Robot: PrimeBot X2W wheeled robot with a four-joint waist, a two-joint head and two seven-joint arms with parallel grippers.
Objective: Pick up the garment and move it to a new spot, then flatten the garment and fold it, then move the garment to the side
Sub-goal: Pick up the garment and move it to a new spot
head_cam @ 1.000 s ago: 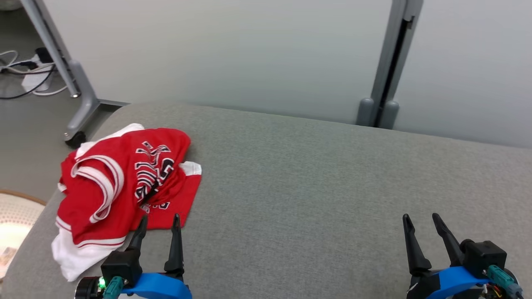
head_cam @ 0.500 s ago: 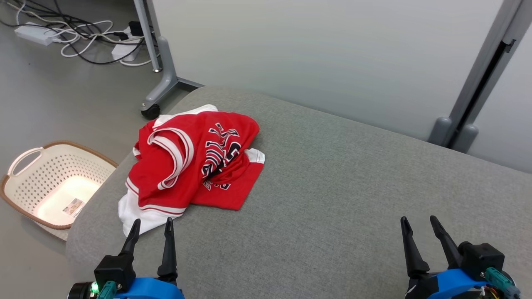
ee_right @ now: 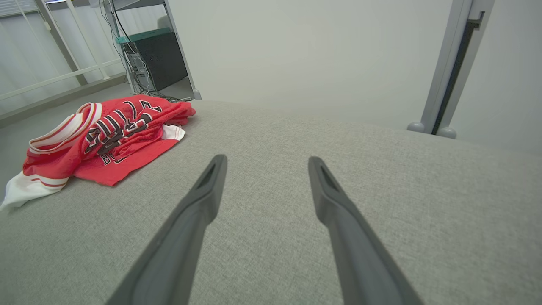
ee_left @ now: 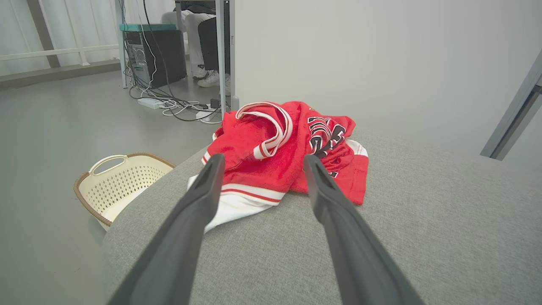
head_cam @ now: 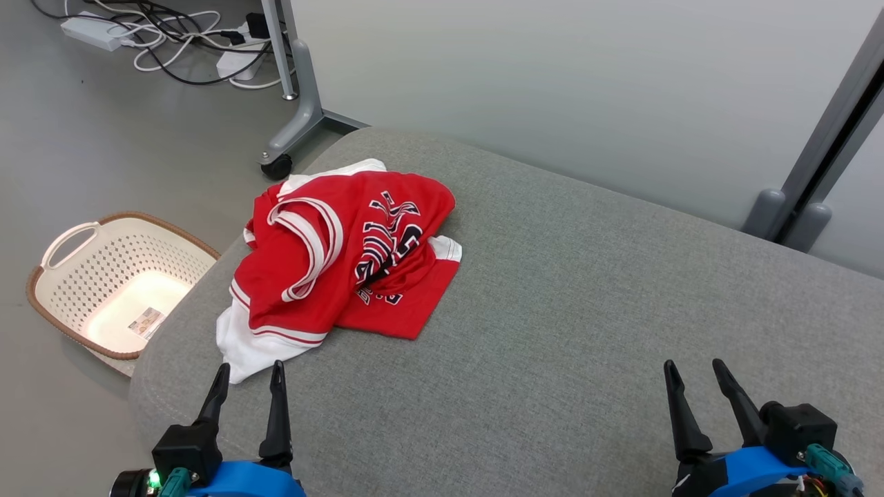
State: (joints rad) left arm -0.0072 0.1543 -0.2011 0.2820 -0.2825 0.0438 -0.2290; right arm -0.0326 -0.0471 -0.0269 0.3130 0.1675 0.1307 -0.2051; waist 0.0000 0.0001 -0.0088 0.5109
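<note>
Grey upholstered cushion [head_cam: 552, 310] fronts a pale partition wall [head_cam: 552, 83]. Garment [head_cam: 324, 276], a red jersey with white trim, lies crumpled at the cushion's far left corner. Its long axis runs from the far edge down toward the left edge. The white hem points at the near left, just ahead of the left gripper [head_cam: 250, 369]. Jersey lettering is black with white outline, folded over on itself and not readable. Left gripper fingers are spread and hold nothing. Right gripper [head_cam: 693, 366] sits at the near right, well apart from the garment, fingers also spread and empty. Head view takes in a cream perforated basket [head_cam: 90, 259] on the floor beside the cushion's left edge, with a label inside too small to read. It also shows cables [head_cam: 179, 48] and a power strip [head_cam: 90, 31] by a castered post foot [head_cam: 276, 166]. Left wrist view frames the garment [ee_left: 262, 178] between that gripper's [ee_left: 262, 163] fingers. It adds a computer tower [ee_left: 156, 55] and a person's shoes [ee_left: 209, 78] beyond. Right wrist view puts the garment [ee_right: 106, 144] far off at its left, with bare grey fabric under its gripper [ee_right: 264, 161].
</note>
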